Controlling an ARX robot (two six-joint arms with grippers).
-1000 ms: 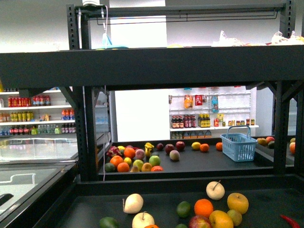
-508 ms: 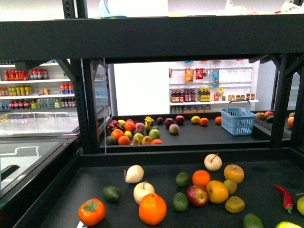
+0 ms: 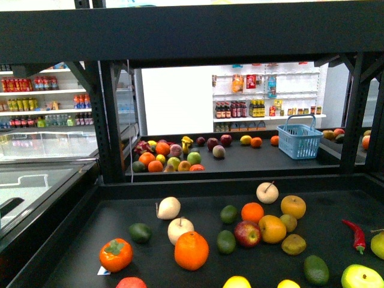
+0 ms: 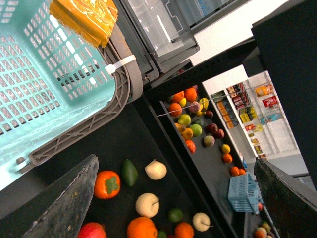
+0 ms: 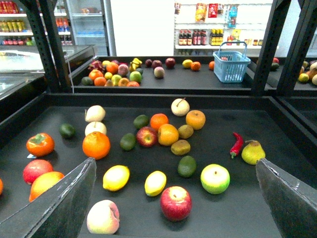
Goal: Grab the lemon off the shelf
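Observation:
Two yellow lemons [image 5: 116,177] [image 5: 155,183] lie side by side on the shelf's black tray deck [image 5: 213,124], among many other fruits. In the front view only their tops show at the bottom edge [image 3: 237,282] [image 3: 288,284]. My right gripper [image 5: 176,163] is open and empty, above the deck's near part, with the lemons and a red apple [image 5: 175,203] between its fingers' lines. My left gripper [image 4: 176,158] is open and empty, higher up over the deck's left part, beside a teal basket [image 4: 49,74]. Neither gripper shows in the front view.
A black beam [image 3: 192,30] crosses overhead, with uprights [image 3: 111,120] behind the deck. A second deck behind holds fruit and a blue basket [image 3: 299,142]. A glass-topped freezer [image 3: 36,180] stands left. A red chili [image 5: 237,144] and a pear [image 5: 253,152] lie right.
The front view has tipped downward: the overhead beam has slid up the picture and much more of the near deck's fruit has come into sight. No gripper shows in it.

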